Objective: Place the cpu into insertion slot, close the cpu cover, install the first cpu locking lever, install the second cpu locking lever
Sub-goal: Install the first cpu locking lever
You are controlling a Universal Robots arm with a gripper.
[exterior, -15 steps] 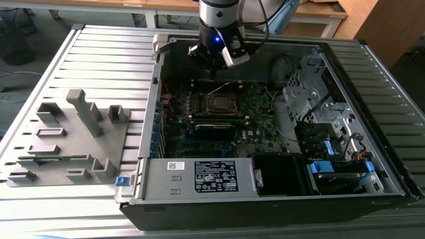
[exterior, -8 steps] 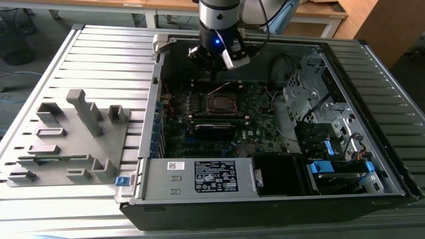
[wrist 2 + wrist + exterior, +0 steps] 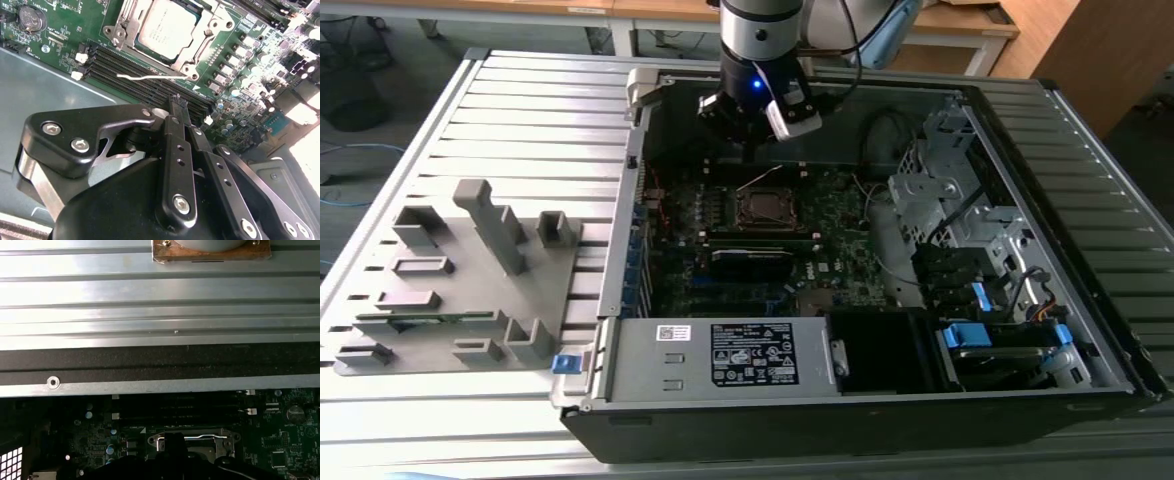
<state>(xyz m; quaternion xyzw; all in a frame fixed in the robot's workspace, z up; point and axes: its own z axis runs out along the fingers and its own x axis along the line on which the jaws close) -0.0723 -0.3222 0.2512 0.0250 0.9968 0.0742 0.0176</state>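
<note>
CPU (image 3: 167,27) is down and sitting flat in the insertion slot (image 3: 739,208), silver face up, so the placing step looks done. Now to the gripper (image 3: 177,102): in the second wrist view its 2 black fingers (image 3: 176,145) meet at the tip, pinched together with nothing visible between them. That narrow closed tip reads to me as a pushing tool and not a grasp, which would suit nudging thin metal parts.

Right beside the tip runs 1 thin pale locking lever (image 3: 150,76). It lies swung out across the long black memory slots (image 3: 125,67), away from the socket, so I judge it not latched. Whether the tip touches it, I cannot tell; the 2 are very close.

Just beyond, the CPU cover (image 3: 197,47) looks folded down, its silver frame ringing the chip and the chip's face showing through the window. That would explain why the tool sits at the lever and not over the chip.

Further out, the green circuit board (image 3: 55,45) carries a coin battery (image 3: 31,19) well apart from the socket. In the exterior view the arm reaches steeply down into the open computer case (image 3: 627,300), its far wall close behind the wrist. The case rests on a slatted metal table (image 3: 520,110), with a grey fixture tray (image 3: 454,260) on the exterior view's left, well clear of the work.
</note>
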